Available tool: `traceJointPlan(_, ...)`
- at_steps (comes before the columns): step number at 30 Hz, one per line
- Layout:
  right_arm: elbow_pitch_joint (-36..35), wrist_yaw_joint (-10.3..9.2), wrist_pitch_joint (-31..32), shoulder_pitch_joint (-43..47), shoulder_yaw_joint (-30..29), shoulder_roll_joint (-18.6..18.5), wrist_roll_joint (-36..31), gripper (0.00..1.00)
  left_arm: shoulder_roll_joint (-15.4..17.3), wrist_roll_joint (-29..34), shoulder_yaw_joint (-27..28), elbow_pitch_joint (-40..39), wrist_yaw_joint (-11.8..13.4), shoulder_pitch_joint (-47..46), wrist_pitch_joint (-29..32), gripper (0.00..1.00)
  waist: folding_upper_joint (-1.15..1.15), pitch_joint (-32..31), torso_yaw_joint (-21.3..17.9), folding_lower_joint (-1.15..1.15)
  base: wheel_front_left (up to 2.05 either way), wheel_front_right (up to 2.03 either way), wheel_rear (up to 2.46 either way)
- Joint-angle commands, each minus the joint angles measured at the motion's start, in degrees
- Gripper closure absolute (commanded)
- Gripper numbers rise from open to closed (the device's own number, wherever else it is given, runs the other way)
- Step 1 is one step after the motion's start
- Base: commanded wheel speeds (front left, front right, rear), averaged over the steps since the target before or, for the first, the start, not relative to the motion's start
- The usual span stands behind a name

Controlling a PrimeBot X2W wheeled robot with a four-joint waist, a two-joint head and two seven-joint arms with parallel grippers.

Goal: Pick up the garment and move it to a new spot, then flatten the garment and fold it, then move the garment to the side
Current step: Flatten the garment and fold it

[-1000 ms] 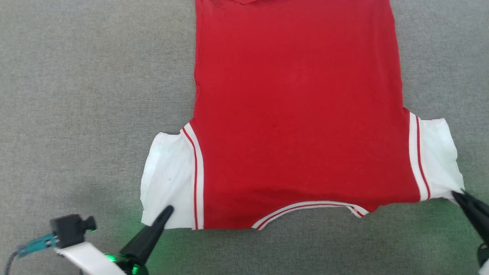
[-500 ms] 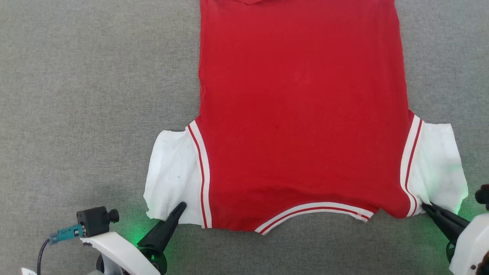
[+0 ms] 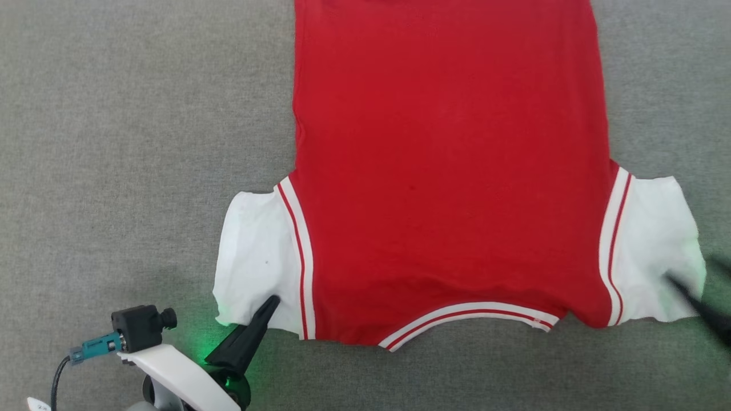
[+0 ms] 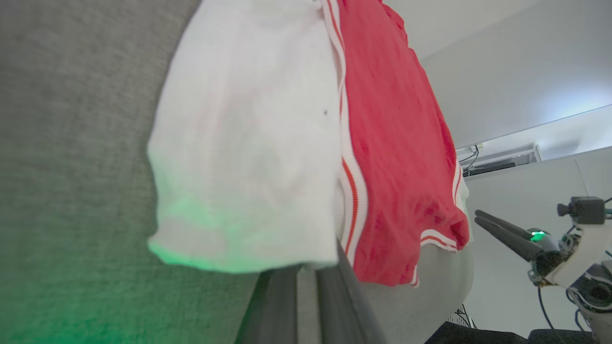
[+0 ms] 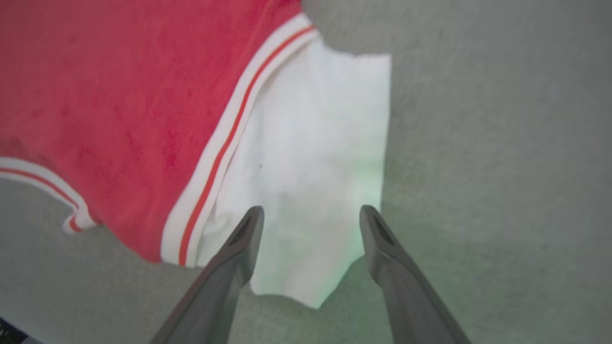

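The garment (image 3: 445,171) lies flat on the gray mat (image 3: 114,142). The left gripper (image 3: 269,305) pinches 1 sleeve hem, the right gripper (image 5: 311,217) has 2 fingers spread apart.

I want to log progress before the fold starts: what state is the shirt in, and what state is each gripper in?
shirt: spread flat on the grey surface, unfolded.
left gripper: shut, pinching the near edge of the left sleeve.
right gripper: open, fingers apart over the right sleeve, holding nothing.
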Motion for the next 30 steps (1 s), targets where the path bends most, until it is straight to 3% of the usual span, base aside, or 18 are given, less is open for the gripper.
traceJointPlan(1,-1.4,-0.02,0.7,-0.2,-1.6,-0.7,0.7,0.0,-0.1,0.5,0.1,-0.5,-0.1,-0.5,-0.3,1.0,0.0,0.6,0.4,0.0,0.0,0.0,0.0)
traceJointPlan(5,-6.7,-0.01,5.7,-4.3,-9.8,-4.0,3.0,0.0,-0.5,2.3,-0.2,-2.5,-0.1,-1.9,-0.5,1.0,0.0,2.9,2.0,0.0,0.0,0.0,0.0)
traceJointPlan(10,-4.5,-0.01,12.7,-19.2,-10.8,-7.4,4.9,0.0,-2.1,4.0,-1.3,-3.9,-0.1,-5.6,0.5,1.0,0.0,7.2,5.4,0.0,0.0,0.0,0.0)
traceJointPlan(13,2.5,-0.02,16.1,-31.1,-7.1,-6.4,4.8,0.0,-3.3,4.3,-2.0,-4.6,-0.2,-7.7,0.6,1.0,0.0,9.2,8.1,0.0,0.0,0.0,0.0)
traceJointPlan(20,22.7,-0.01,20.9,-53.3,2.0,-4.4,-3.8,0.0,-5.2,5.0,-3.6,-8.5,-0.2,-10.6,-0.2,1.0,0.0,12.6,14.4,0.0,0.0,0.0,0.0)
traceJointPlan(30,41.8,-0.01,26.0,-72.3,5.5,-2.3,-11.0,0.0,-4.9,7.4,-6.8,-13.8,-0.1,-15.1,-0.2,1.0,0.0,18.0,19.5,0.0,0.0,0.0,0.0)
